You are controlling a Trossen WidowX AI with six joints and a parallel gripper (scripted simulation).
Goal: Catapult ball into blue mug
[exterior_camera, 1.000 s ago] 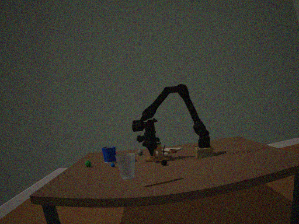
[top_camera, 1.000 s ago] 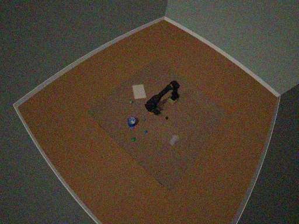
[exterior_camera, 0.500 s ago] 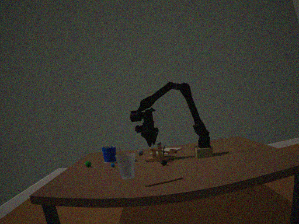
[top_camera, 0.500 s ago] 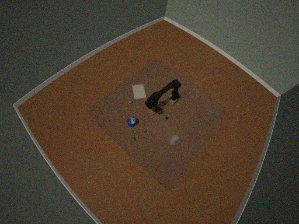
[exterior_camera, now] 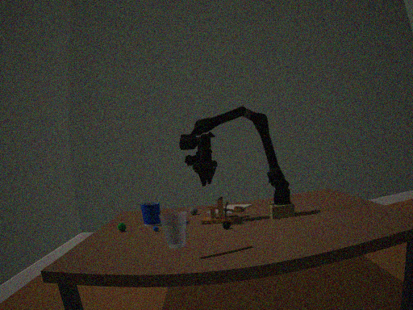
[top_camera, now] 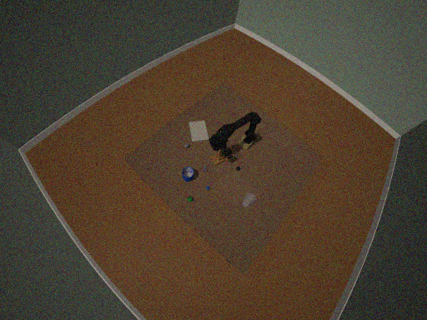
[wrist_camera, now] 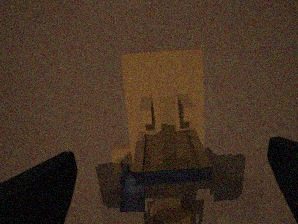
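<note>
The gripper [exterior_camera: 204,182] hangs high above the catapult [exterior_camera: 221,216], fingers spread wide and holding nothing, likely clearing room to re-aim. The mug [exterior_camera: 150,213] stands at the catapult's nine o'clock in the exterior view; a small dark ball can be made out just in front of the catapult.
</note>
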